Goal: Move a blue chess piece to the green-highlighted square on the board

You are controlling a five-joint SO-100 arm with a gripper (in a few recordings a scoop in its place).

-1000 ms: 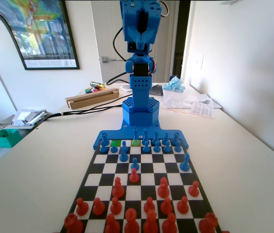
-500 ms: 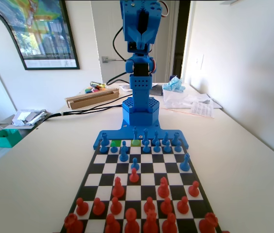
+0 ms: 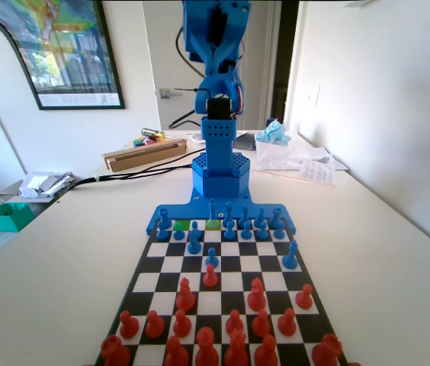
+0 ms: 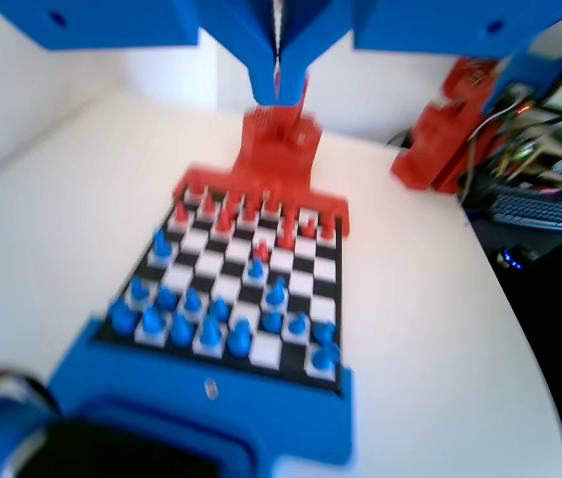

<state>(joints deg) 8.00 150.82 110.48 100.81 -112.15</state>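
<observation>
The board (image 3: 226, 284) is chequered black and white, with two green squares (image 3: 197, 225). Blue pieces (image 3: 194, 242) face red pieces (image 3: 257, 296). The counter (image 3: 62, 267) is cream.

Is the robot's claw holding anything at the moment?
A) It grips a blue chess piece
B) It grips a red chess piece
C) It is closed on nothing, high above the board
C: in the wrist view the gripper hangs with its jaws together and nothing between them, well above the board.
</observation>
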